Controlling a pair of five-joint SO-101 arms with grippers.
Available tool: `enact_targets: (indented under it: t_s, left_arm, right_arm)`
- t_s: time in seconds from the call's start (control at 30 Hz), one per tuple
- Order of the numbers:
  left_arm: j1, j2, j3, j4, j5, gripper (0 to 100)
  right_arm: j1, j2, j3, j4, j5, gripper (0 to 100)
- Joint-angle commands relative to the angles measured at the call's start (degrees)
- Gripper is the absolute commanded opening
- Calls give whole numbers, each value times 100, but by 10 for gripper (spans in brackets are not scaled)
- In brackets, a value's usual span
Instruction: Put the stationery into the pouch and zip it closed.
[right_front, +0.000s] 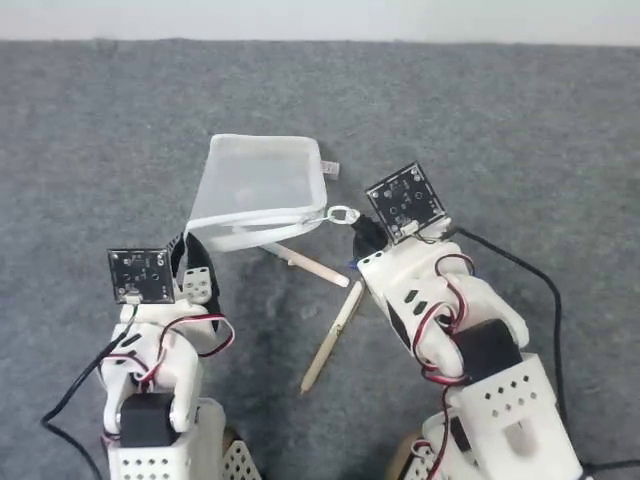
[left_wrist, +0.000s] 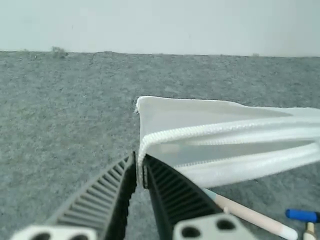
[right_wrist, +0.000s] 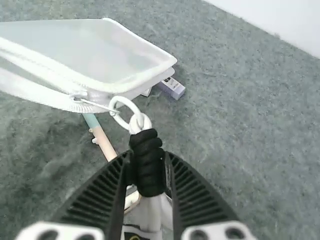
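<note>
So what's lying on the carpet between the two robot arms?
One thin beige pencil and a second beige pencil lie on the grey carpet there, by the white see-through pouch, in the high view.

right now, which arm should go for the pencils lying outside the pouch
Right, probably. The right gripper holds just the zipper pull, and both pencils lie close by it. The left gripper pinches a corner of the pouch, steadying its open mouth, so it looks better kept there.
</note>
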Motion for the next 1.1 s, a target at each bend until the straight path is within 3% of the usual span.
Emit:
enact_targets:
  t_s: [0.0, 0.27, 0.63, 1.07]
  left_arm:
    - [-44, -70, -356, 35, 79, 14]
    - [-26, -62, -171, 18, 114, 216]
    - [431, -44, 57, -193, 70, 206]
    - [501, -35, 119, -281, -97, 169]
  right_arm:
    - [242, -22, -70, -110, -79, 6]
    - [233, -22, -70, -101, -62, 6]
    - [154, -22, -62, -92, -26, 6]
    - [-75, -31, 53, -136, -26, 6]
